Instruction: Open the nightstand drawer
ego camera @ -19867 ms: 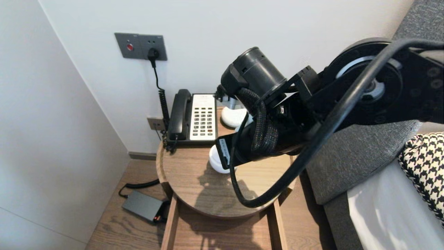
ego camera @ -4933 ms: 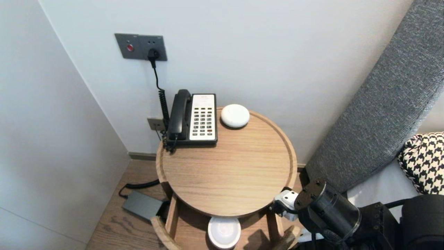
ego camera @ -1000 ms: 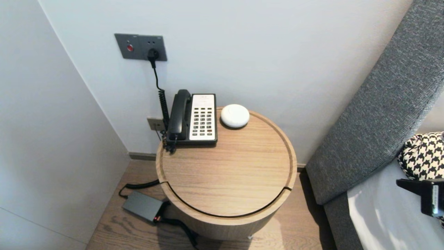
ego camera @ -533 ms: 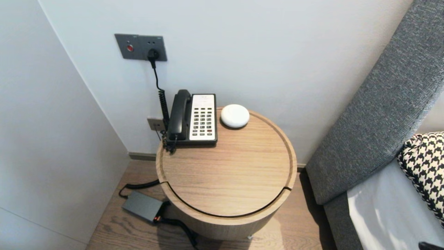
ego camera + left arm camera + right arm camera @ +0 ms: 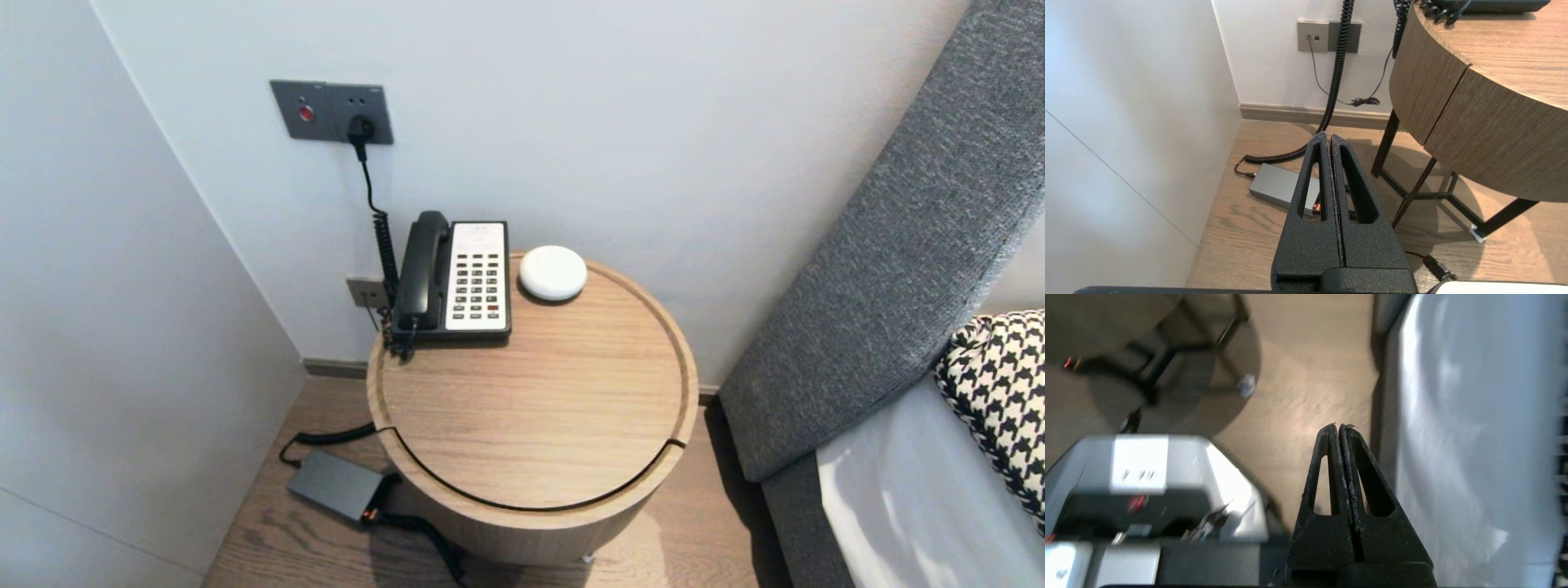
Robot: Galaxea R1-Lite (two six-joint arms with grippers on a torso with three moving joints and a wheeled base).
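Black and pressed together, the left pincer (image 5: 1329, 136) hangs low near the counter (image 5: 1474, 122), holding nothing. Past its tips a grey box (image 5: 1280, 188) lies flat on the floor (image 5: 1241, 228), near but not touched, with a coiled cord (image 5: 1336, 73) running up the wall beyond it. The counter's curved wooden side stands off to one side of this pincer, not touching it. The right pincer (image 5: 1340, 426), its fingers likewise closed on nothing, points down at bare floor, with the bed (image 5: 1453, 416) just beside it and the counter's legs farther off. On the counter top, far from both pincers, a phone (image 5: 457, 279) and a white puck (image 5: 553, 272) sit side by side at the wall.
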